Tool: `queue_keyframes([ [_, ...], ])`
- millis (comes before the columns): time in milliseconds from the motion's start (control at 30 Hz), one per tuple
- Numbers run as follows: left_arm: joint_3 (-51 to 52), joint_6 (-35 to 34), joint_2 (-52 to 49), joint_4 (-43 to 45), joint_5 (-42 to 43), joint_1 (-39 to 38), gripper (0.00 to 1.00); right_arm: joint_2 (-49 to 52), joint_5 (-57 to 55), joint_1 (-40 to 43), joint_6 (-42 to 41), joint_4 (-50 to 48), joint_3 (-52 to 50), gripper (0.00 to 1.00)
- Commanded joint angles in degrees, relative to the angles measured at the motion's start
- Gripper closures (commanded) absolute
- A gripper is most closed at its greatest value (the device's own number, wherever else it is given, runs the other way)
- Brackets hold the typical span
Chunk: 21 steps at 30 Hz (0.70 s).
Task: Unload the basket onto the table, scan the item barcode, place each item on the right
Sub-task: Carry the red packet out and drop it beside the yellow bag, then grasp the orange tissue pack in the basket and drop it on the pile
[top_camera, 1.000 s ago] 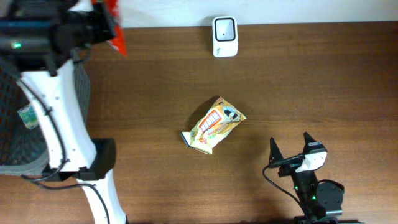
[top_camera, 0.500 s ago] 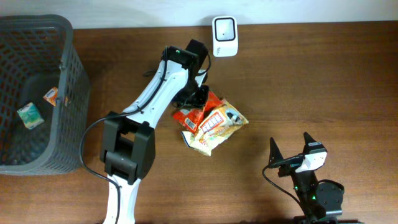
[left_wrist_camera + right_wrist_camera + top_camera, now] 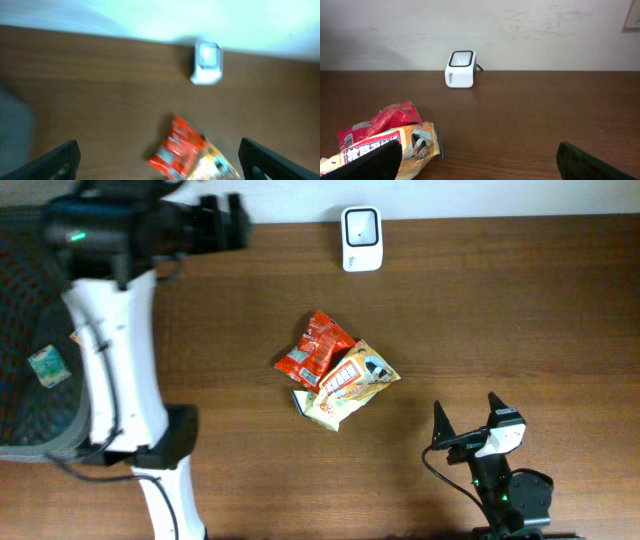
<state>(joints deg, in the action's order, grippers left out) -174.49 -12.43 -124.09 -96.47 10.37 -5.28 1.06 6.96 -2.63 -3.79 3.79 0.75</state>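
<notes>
Two snack packets lie touching at the table's middle: a red packet (image 3: 315,350) (image 3: 176,148) (image 3: 379,122) and a yellow packet (image 3: 350,383) (image 3: 395,145) just right of it. The white barcode scanner (image 3: 361,238) (image 3: 206,62) (image 3: 460,69) stands at the far edge. My left gripper (image 3: 223,223) (image 3: 159,147) hangs high at the far left, blurred, open and empty, well away from the packets. Near the front right edge my right gripper (image 3: 468,417) (image 3: 480,157) rests open with nothing between its fingers, and the yellow packet lies some way off to its left.
A dark mesh basket (image 3: 28,415) stands at the left edge, half hidden behind my left arm; a small green packet (image 3: 47,367) lies inside. The left arm's white base post (image 3: 165,480) rises at the front left.
The left gripper set the red packet down against the yellow one, opened, and swung up and away to the far left. The right arm has not moved.
</notes>
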Motion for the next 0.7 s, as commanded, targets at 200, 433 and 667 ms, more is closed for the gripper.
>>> queue_keyframes([
  [200, 2.78, -8.94, 2.54, 0.15, -7.87, 33.81, 0.01, -0.22, 0.09, -0.39, 0.37, 0.07, -0.44, 0.02],
  [433, 28.79, -8.72, 1.09, 10.23, -9.29, 38.34, 0.27, -0.22, 0.09, -0.39, 0.37, 0.07, -0.44, 0.02],
  [667, 57.61, -2.73, 1.09, 28.13, -6.64, 38.29, 0.23, -0.22, 0.11, -0.39, 0.37, 0.07, -0.44, 0.02],
])
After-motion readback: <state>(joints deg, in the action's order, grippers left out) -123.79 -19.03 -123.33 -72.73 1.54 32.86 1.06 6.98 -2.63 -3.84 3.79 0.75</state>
